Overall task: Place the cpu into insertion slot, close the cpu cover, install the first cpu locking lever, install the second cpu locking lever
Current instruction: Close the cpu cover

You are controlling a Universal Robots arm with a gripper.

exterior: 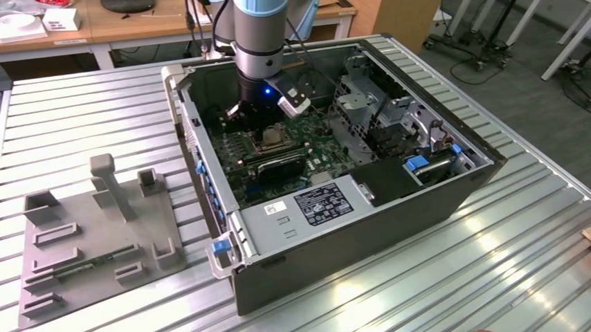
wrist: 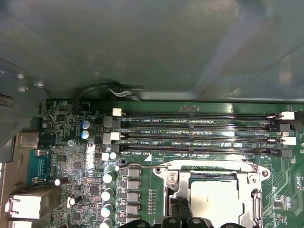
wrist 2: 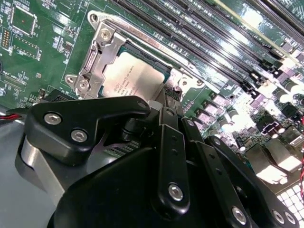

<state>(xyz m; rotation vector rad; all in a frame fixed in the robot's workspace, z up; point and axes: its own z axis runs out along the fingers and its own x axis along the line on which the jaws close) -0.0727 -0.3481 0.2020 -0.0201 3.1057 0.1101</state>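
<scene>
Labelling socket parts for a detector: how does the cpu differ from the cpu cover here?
The cpu is a solid pale tan square; the cpu cover is a brighter silver open frame with screws at its edge. The cpu sits inside the window; the cpu cover lies around it, reaching further out. Both are flat, square metal, lying flat over the green motherboard.

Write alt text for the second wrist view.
The pale cpu sits in the insertion slot, framed by the silver cpu cover, on a green circuit board. The black gripper hangs close over the socket's near edge, and black memory slots run beyond.
</scene>
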